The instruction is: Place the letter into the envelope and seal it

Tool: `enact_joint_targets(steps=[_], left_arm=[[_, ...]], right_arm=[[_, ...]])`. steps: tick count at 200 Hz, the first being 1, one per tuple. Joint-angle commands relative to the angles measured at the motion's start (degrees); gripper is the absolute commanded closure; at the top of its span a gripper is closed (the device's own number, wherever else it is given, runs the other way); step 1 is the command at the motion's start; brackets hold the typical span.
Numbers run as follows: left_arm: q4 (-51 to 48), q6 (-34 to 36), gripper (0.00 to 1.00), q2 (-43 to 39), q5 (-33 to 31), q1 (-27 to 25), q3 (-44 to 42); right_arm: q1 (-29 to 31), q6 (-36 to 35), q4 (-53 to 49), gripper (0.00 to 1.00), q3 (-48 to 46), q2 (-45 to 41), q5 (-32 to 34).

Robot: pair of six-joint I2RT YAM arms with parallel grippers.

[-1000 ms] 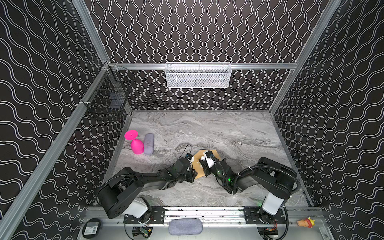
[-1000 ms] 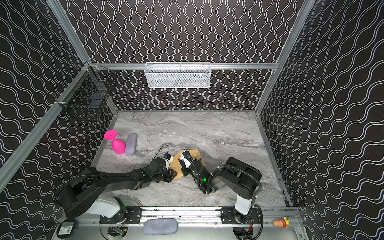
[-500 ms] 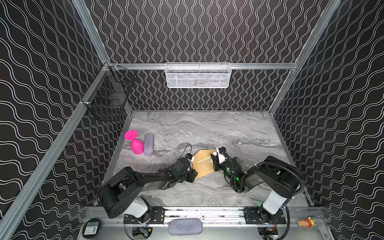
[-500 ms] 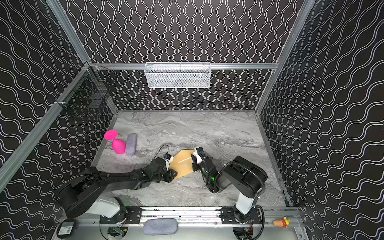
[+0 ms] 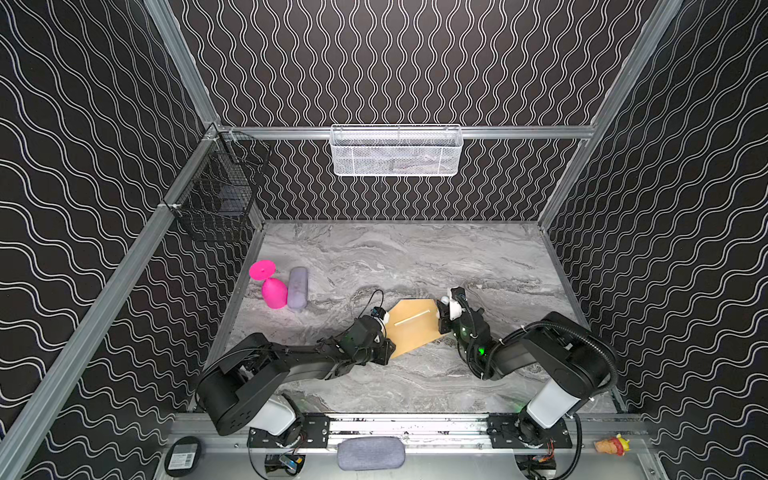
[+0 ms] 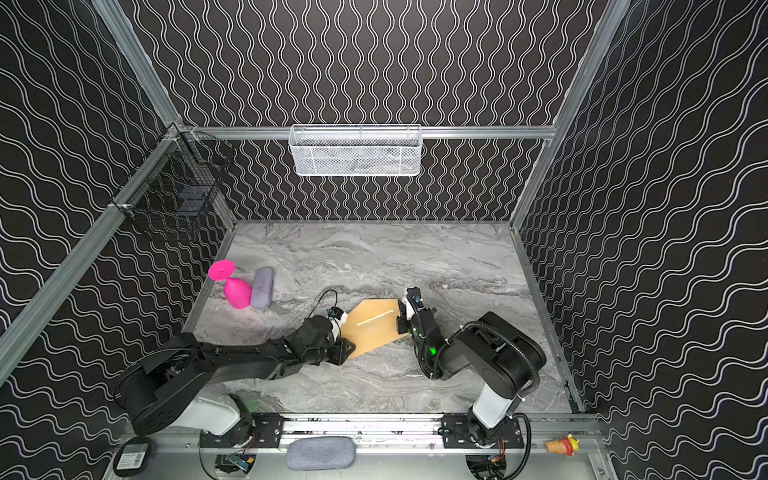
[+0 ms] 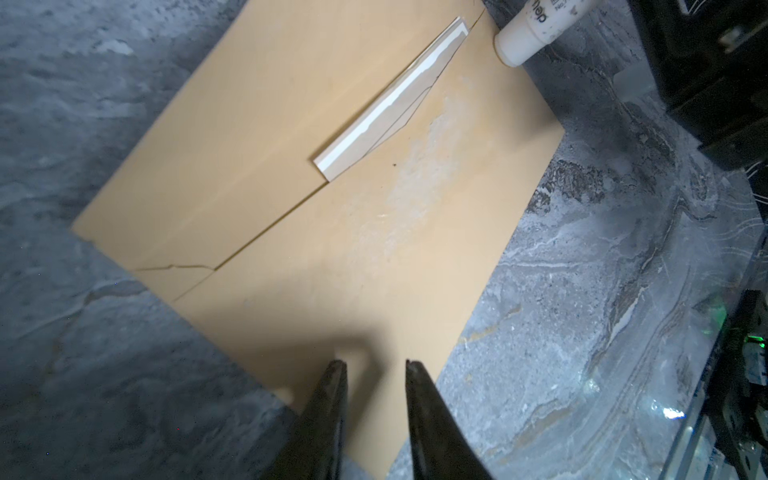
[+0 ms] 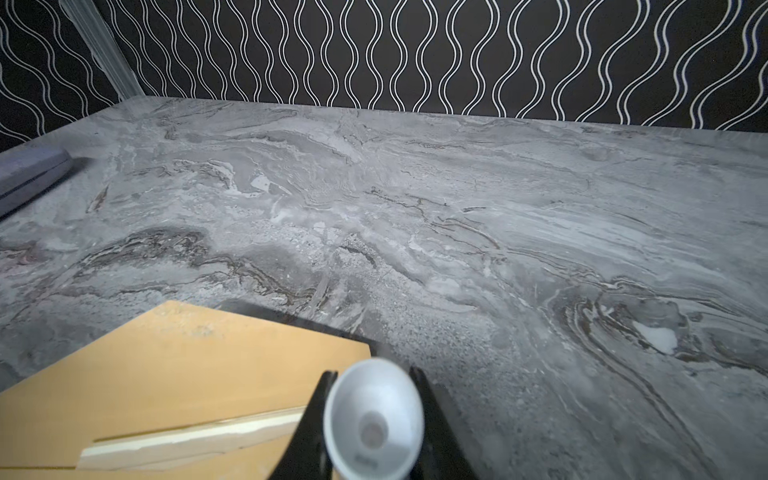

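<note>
The kraft-brown envelope [image 5: 411, 332] [image 6: 374, 328] lies flat on the marble table, its flap open towards the back. A pale strip [image 7: 390, 104] runs along the envelope's [image 7: 332, 232] mouth; whether it is the letter's edge I cannot tell, and otherwise the letter is hidden. My left gripper [image 5: 388, 347] [image 7: 374, 365] rests over the envelope's near left corner, its fingers a little apart with nothing between them. My right gripper [image 5: 446, 311] [image 8: 371, 374] is shut on a white glue stick [image 8: 374, 419] [image 7: 528, 37] at the envelope's right end.
A pink goblet [image 5: 270, 286] and a grey case [image 5: 298, 288] lie at the table's left side. A white mesh basket [image 5: 395, 151] hangs on the back wall and a black wire basket [image 5: 220, 195] on the left wall.
My right gripper has carried the glue stick to the right, from the envelope's middle to its right end, uncovering more of the envelope. The left gripper has stayed at the near corner.
</note>
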Motion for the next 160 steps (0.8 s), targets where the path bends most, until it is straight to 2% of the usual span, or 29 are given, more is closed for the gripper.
enact_joint_targets(steps=[1,26,55,85,160], left_arm=[[-12.4,-0.8,0.7,1.0,0.9,-0.2,-0.7],[-12.3,-0.9,0.7,1.0,0.8,-0.3,-0.8],[-12.2,-0.8,0.7,0.8,0.8,-0.3,-0.8],[-12.1,-0.9,0.7,0.5,0.9,-0.3,-1.0],[-12.1,-0.9,0.71,-0.1,0.9,-0.4,-1.2]], right_arm=[[0.1,-2.4,-2.5,1.0,-0.1,-3.6,-2.5],[5.4,-3.2,0.0,1.0,0.0,-6.2,-6.5],[13.5,-5.1,13.1,1.0,-0.1,-1.2,-6.6],[18.2,-4.6,15.3,1.0,3.2,3.6,-8.0],[20.7,-2.2,12.2,1.0,6.9,10.8,-9.2]])
